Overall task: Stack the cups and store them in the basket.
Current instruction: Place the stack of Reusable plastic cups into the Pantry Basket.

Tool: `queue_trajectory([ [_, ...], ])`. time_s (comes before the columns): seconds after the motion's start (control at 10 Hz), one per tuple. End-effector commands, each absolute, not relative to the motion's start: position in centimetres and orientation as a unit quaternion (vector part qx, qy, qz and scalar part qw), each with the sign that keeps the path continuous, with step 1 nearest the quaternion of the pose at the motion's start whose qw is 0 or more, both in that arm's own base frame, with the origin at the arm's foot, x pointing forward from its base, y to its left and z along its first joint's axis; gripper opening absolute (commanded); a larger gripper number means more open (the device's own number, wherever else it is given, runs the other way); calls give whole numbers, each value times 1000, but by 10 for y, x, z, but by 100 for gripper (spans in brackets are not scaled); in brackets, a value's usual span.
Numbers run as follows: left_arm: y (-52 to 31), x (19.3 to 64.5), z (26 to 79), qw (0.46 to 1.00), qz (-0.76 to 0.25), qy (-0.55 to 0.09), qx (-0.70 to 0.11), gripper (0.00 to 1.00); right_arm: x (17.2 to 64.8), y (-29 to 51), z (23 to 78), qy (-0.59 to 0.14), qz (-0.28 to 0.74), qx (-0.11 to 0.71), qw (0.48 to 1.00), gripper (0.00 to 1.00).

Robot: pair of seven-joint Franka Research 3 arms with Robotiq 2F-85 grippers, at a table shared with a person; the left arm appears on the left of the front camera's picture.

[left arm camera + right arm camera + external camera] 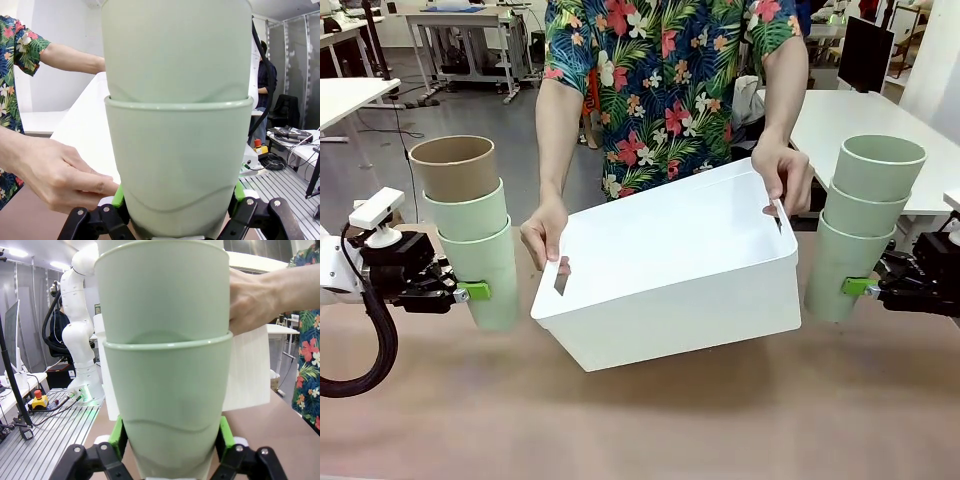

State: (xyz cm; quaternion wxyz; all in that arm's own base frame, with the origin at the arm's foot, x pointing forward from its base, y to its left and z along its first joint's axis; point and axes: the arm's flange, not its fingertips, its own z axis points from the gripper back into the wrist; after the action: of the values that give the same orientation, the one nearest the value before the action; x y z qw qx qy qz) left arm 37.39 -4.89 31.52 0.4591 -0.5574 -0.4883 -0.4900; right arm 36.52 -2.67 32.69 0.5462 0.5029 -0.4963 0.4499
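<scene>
The left gripper (478,292) pinches the bottom tumbler of the left stack (470,225), 3 cups with a tan-brown cup (455,168) nested on top of 2 mint green ones. In the left wrist view its green pads (118,196) press both sides of the lowest mint cup (177,165). The right gripper (857,287) clamps the bottom of the right stack (865,220), 3 mint green cups, in the same way. Both stacks stand upright and appear clear of the table (640,420), one on either side of the white basket (690,320). A person holds the basket lifted between them, tipped with its open mouth up and toward the robot, with one hand (545,232) at the slot handle near the left stack and the other hand (785,175) on the opposite short side. The step looks like lowering the stacks into the basket. To do it well, raise each stack above the rolled rim before moving inward. Enter near the middle of the opening, away from the fingers at the handles. Keep the pinch firm until the base rests on the floor of the bin, since a tilted floor could let a tall stack topple. Going 1 arm at a time would avoid crowding. No brand, label or writing is legible on the cups or basket.
</scene>
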Motion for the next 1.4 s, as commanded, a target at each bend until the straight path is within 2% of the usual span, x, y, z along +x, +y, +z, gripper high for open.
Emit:
queue_trajectory([
  [0.0,-48,374,334,463,-496,-488,-550,87,367,-26,331,-503,448,500,544,86],
  [0.4,-62,378,403,510,-498,-467,-523,87,367,-26,331,-503,448,500,544,86],
  [0.8,-129,387,486,569,-555,-399,-457,87,367,-26,331,-503,448,500,544,86],
  [1.3,-209,414,503,648,-597,-301,-365,87,367,-26,331,-503,448,500,544,86],
])
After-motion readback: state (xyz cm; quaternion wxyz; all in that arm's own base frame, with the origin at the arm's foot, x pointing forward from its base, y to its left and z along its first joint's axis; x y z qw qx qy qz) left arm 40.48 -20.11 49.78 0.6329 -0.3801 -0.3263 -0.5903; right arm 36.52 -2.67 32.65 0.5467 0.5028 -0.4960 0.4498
